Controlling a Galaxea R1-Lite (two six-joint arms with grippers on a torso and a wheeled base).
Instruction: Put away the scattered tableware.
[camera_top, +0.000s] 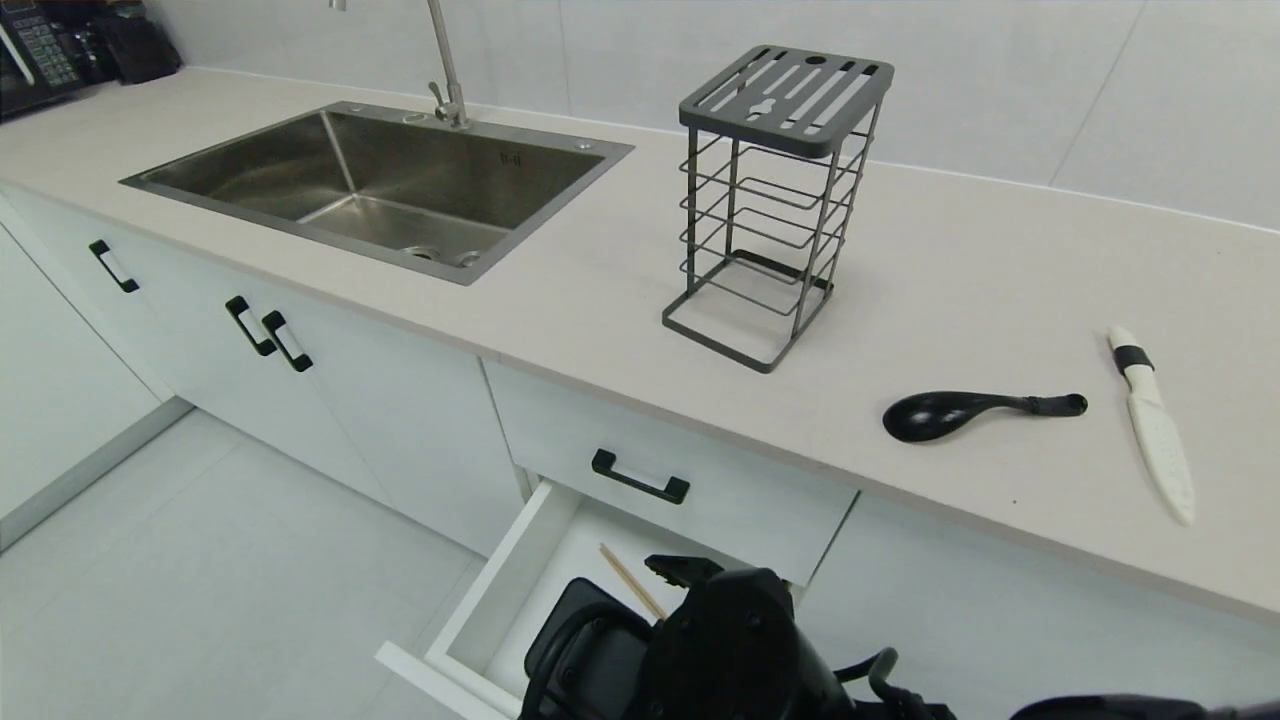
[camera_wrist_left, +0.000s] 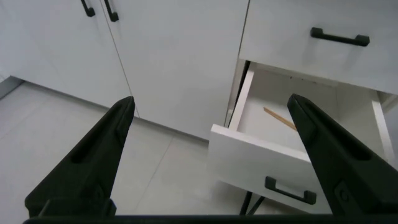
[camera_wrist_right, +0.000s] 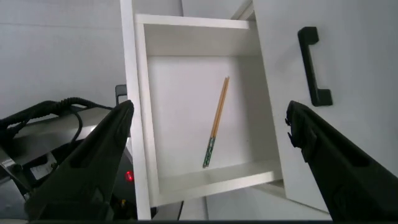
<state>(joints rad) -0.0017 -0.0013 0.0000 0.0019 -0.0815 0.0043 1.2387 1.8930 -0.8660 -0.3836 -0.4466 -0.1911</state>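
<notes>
spoon: a black spoon (camera_top: 975, 412) is laid flat on the countertop (camera_top: 560, 300) near the front edge. Its bowl is turned toward the rack side and its handle points at the knife.
spoon handling: plastic is guessed, so it should be light, stiff and a bit slick. The narrow handle is probably best taken crosswise, since the rounded bowl could get squeezed out of the pads.
knife: a white knife (camera_top: 1152, 420) with a black band is laid near the spoon's handle end, tip toward the counter edge, well apart from the rack.
knife handling: light and rigid is expected. Whether the blade is bare or sheathed can't be told, so the handle by the band would be picked. It lies low, so a flat pinch is needed.
chopsticks: a pair of chopsticks (camera_wrist_right: 216, 121) is already laid diagonally in the open drawer (camera_wrist_right: 140, 124).
left gripper (camera_wrist_left: 210, 106): the fingers are spread wide with nothing held, out in front of the drawer's pulled-out front panel.
right gripper (camera_wrist_right: 210, 109): the fingers are held apart and empty, hung above the open drawer.
in the way: a wire rack (camera_top: 775, 205) with a slotted top is stood upright between the sink (camera_top: 250, 185) and the spoon, and could be clipped on a reach. The closed upper drawer's handle (camera_top: 640, 477) is set just above the open one.
</notes>
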